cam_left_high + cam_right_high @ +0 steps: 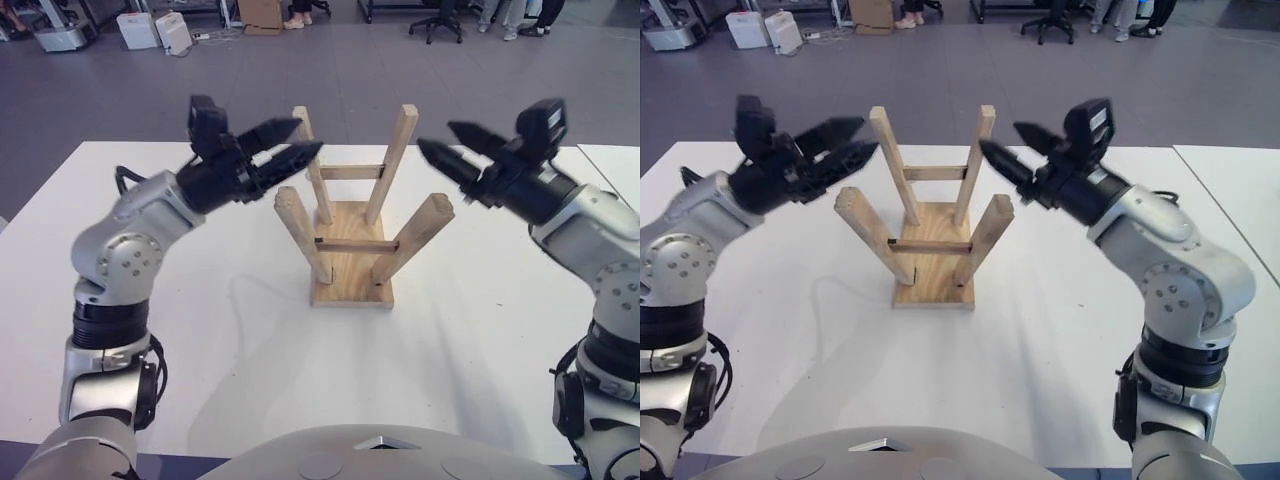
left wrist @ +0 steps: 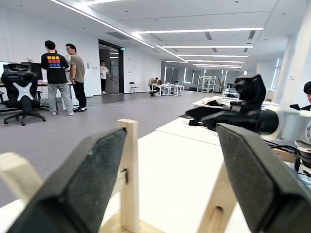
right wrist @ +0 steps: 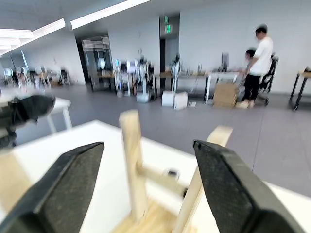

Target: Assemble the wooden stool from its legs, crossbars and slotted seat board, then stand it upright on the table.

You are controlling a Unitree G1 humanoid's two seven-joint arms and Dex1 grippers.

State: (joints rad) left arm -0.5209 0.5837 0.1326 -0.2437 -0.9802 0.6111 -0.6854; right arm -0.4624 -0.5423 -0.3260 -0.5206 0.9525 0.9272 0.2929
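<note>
White table (image 1: 200, 350) held pale wooden stool (image 1: 352, 270), upside down at middle, likely for building. At 10 o'clock black left gripper (image 1: 305, 138), at 2 black right gripper (image 1: 438, 137), both spread, empty, maybe for flipping.

Inverted stool (image 1: 350, 240) sits between the two grippers, seat board (image 1: 352, 292) flat on the white table (image 1: 220, 320), four legs up and splayed. At the left gripper (image 1: 306, 137), fingers are apart and the tips overlap the top of the far-left leg (image 1: 318, 185); contact cannot be confirmed. At the right gripper (image 1: 437, 137), fingers are apart, tips near the far-right leg (image 1: 395, 160) but clear of it. The upper crossbar (image 1: 352, 172) spans the far legs, below both sets of tips. The lower crossbar (image 1: 355, 245) joins the near legs, lower still.
</note>
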